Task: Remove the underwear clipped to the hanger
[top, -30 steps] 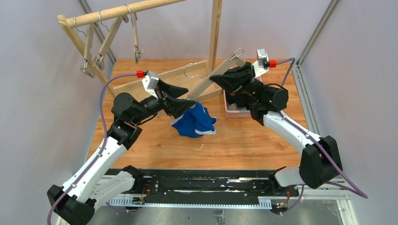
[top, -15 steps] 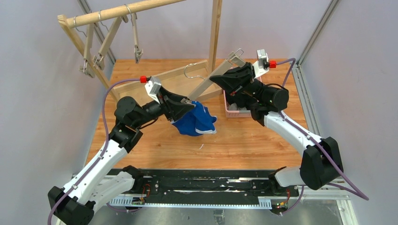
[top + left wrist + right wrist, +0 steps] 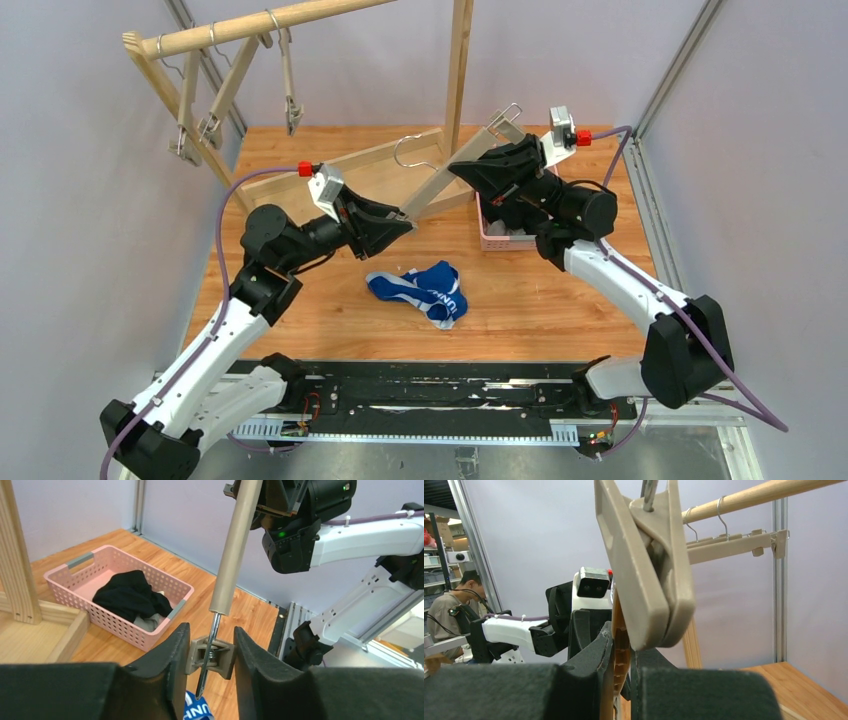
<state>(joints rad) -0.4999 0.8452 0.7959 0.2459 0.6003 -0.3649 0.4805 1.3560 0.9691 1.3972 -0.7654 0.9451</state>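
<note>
Underwear (image 3: 425, 292) on bench (image 3: 300, 312), hanger (image 3: 432, 187) gripped at one end

The blue underwear lay crumpled near the middle of the near edge; the left wrist view caught only a scrap of it. Just beyond, the left gripper (image 3: 210, 650) was opening around the hanger's lower clip (image 3: 223, 656). The right gripper (image 3: 621, 645) pinched the bar's far end. Toward the far right corner, a pink basket (image 3: 120, 627), mostly hidden under the right arm from above, held the black garment (image 3: 127, 595) and the grey garment (image 3: 150, 623).

Counter (image 3: 300, 300): orange-brown wood planks, walled in by pale panels on three sides.
Blue underwear (image 3: 425, 290): crumpled flat near the counter's middle, white lettering showing, well apart from the basket.
Pink basket (image 3: 487, 237): perforated plastic, standing toward the far right.
Rack base (image 3: 345, 165): pale wooden frame resting across the far side.
</note>
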